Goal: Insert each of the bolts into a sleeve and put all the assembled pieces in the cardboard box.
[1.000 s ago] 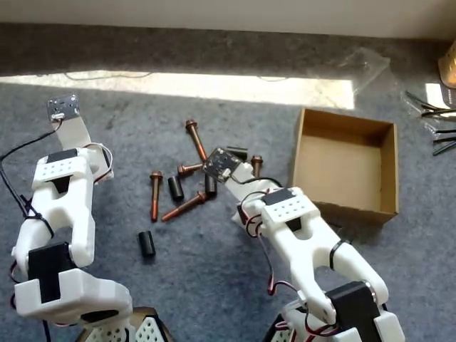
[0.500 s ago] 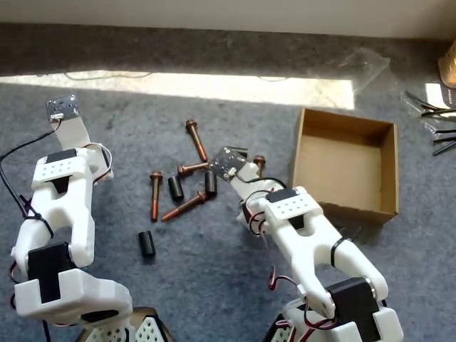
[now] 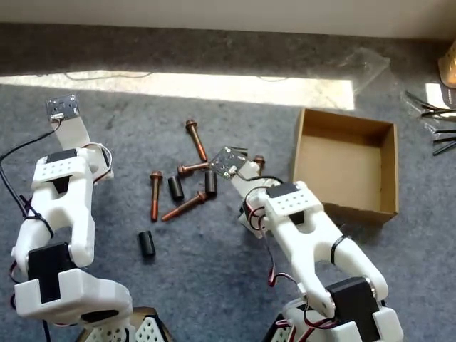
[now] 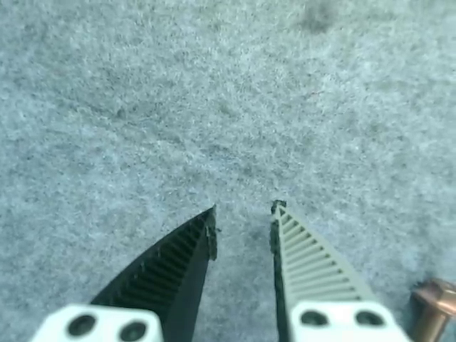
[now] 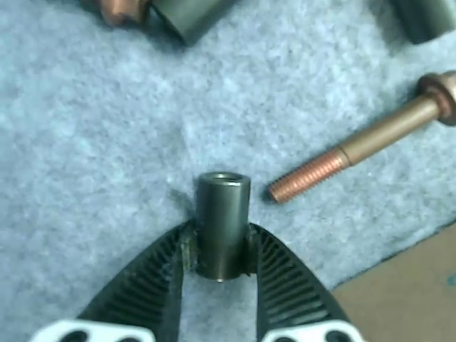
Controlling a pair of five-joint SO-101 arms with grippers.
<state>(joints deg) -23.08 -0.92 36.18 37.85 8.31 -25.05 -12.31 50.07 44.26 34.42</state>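
While the left gripper [image 4: 242, 214] hangs over bare grey carpet [image 4: 142, 107] with its fingers a little apart and nothing between them, a copper bolt head [image 4: 431, 306] lies just beside it. Further right, the right gripper [image 5: 219, 246] is clamped on a dark sleeve [image 5: 223, 203], with a bolt [image 5: 363, 146] lying near the sleeve's open end. The cardboard box [image 3: 346, 208] stands beside that arm, on its right.
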